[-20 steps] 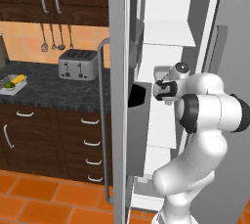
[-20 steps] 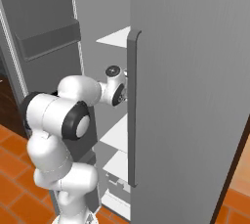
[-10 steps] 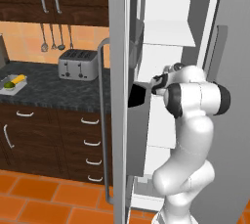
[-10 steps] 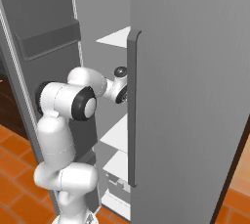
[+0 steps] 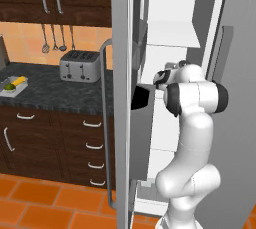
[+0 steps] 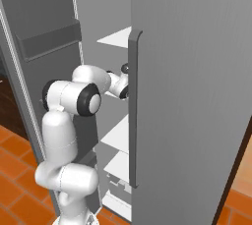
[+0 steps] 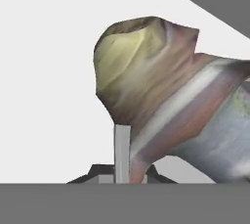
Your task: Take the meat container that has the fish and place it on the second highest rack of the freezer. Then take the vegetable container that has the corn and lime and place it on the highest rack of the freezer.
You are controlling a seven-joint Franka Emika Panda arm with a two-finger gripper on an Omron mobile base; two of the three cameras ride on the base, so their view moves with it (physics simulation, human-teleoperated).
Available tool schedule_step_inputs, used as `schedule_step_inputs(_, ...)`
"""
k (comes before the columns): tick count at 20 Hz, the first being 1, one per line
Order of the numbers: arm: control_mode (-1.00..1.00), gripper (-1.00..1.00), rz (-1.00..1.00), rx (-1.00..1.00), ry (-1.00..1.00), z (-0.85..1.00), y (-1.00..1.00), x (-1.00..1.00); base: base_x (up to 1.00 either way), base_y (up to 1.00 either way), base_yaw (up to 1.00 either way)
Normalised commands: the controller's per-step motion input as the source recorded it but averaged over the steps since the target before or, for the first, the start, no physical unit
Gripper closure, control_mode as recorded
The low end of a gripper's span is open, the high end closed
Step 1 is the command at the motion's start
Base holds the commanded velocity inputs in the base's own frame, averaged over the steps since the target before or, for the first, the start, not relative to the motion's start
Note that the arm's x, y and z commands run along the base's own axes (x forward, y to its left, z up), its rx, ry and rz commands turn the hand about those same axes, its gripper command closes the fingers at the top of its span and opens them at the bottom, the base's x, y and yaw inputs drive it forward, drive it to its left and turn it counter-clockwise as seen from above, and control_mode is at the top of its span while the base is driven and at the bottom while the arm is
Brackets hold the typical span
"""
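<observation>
White-shelved and doors flung wide, the freezer (image 5: 175, 33) is receiving the robot's arm, its fingers (image 7: 122, 162) pinched tight on the tray edge beside the fish (image 7: 161, 96) for shelving.

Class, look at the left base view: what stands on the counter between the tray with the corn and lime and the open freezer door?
A silver toaster stands on the dark counter, between the tray at the far left and the freezer door; utensils hang on the wall behind.

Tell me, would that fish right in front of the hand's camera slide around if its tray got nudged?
Probably. The fish looks smooth and glossy, so likely slippery. Its rounded, tapering body suggests it could rock or roll. It looks stiff rather than floppy, though that's a guess.
</observation>
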Motion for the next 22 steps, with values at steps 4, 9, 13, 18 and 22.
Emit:
schedule_step_inputs(4, -1.0, -1.0, 0.0, 0.0, 0.0, 0.0, 0.0, 0.0, 0.0, 0.0, 0.0)
schedule_step_inputs(9, -1.0, -1.0, 0.0, 0.0, 0.0, 0.0, 0.0, 0.0, 0.0, 0.0, 0.0)
schedule_step_inputs(13, -1.0, -1.0, 0.0, 0.0, -0.05, 0.33, 0.16, -0.2, 0.0, 0.0, 0.0)
schedule_step_inputs(18, -1.0, -1.0, 0.0, 0.0, -0.01, 0.47, 0.27, -0.74, 0.0, 0.0, 0.0)
schedule_step_inputs(22, -1.0, -1.0, 0.0, -0.01, 0.0, 0.54, 0.34, -0.85, 0.0, 0.0, 0.0)
